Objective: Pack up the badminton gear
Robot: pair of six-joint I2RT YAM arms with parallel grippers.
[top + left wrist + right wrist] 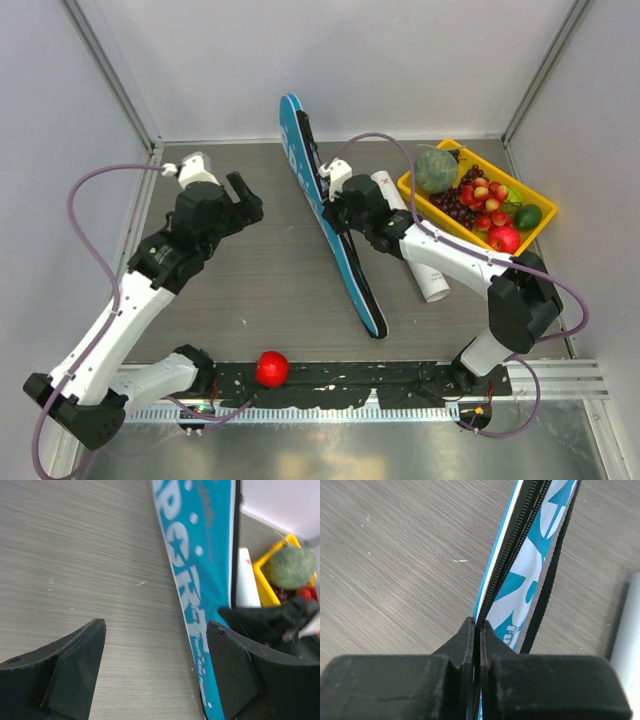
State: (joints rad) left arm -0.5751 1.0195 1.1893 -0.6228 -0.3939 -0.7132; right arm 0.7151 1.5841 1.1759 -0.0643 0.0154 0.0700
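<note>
R fingers [461,642] pinch cover [535,545] zip; unseen overhead.

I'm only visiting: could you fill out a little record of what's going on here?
Right gripper: shut on the zipper edge of the long blue "SPORT" racket cover, which stands on edge
Left gripper: open, empty, left of the cover
White cardboard tube: lying right of the cover
Yellow tray of fruit: far right
Red ball: near rail

The end effector [479,630] has its two fingers pressed together on the zipper [501,575] edge of the blue-and-white racket cover [545,545], which stands on edge over the grey bench [395,555]. Right of the cover lies a white tube [626,645].
</note>
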